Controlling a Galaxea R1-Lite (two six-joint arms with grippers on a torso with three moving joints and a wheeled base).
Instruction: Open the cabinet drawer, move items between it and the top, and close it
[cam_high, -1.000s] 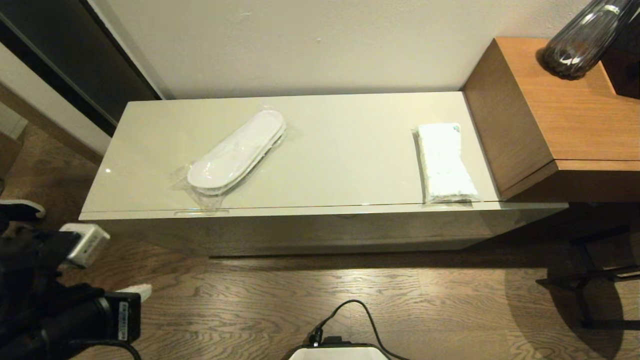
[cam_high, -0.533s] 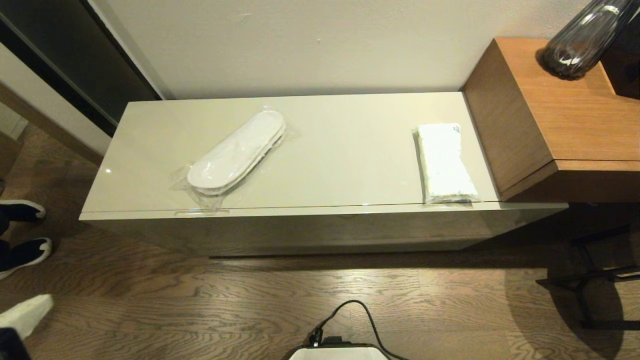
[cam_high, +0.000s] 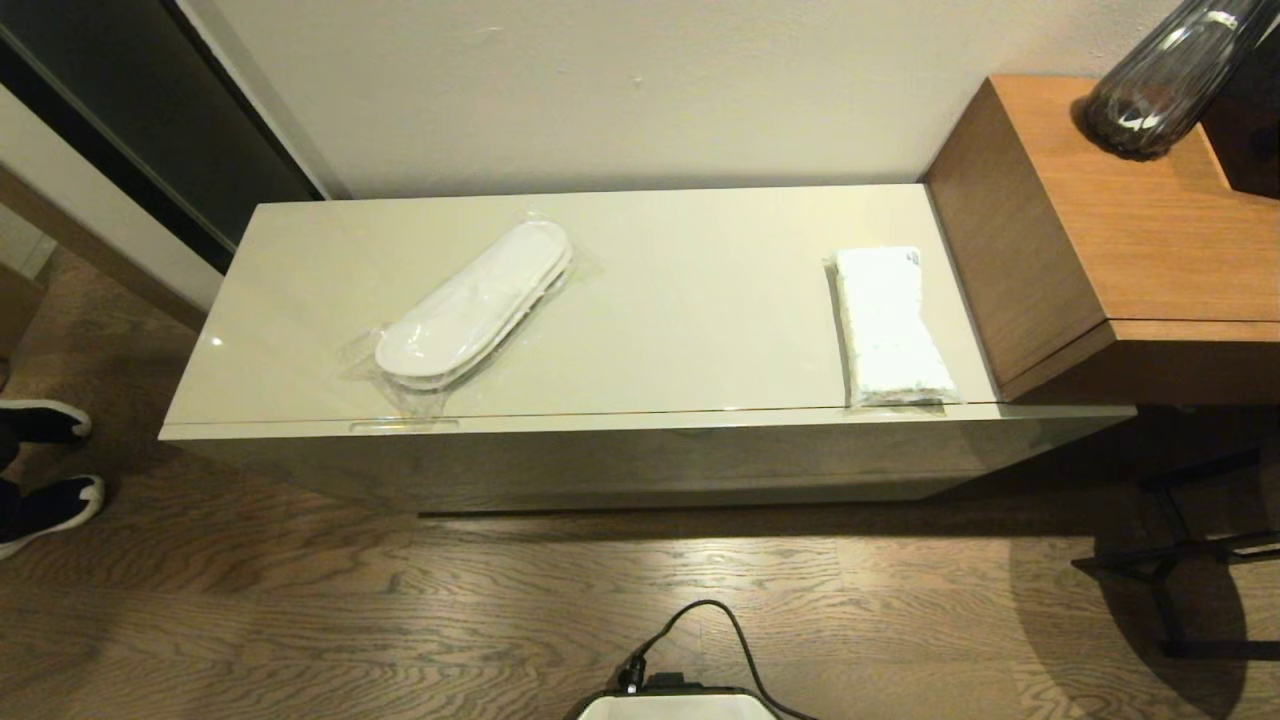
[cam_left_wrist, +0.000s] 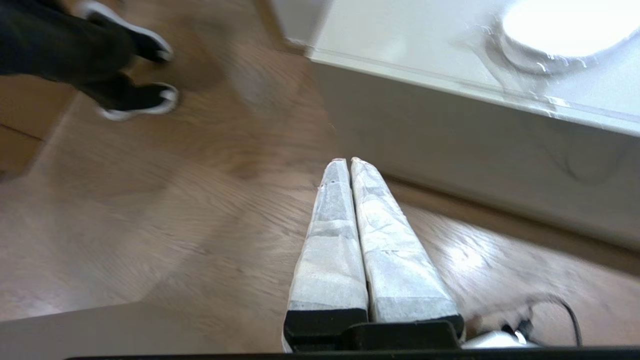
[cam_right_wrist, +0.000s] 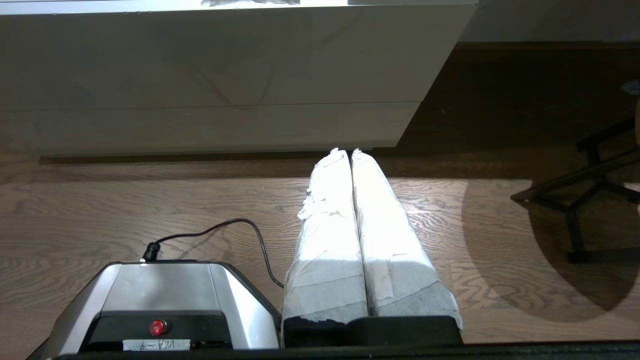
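The cabinet drawer is closed; I see both pincers pressed together; tissue pack print unreadable.

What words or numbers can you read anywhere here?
Robot base, white sticker under the red light: handwritten marks, upside down and too small to read.
Tissue pack: small dark print at one corner, too tiny to read.
Slippers: no writing shows.

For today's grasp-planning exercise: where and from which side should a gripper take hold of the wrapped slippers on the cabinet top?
Probably across the narrow middle of the slippers, coming from above. They lie flat and slanted on the cabinet top, with nothing close beside them, so fingers should close across the short width, not the length.
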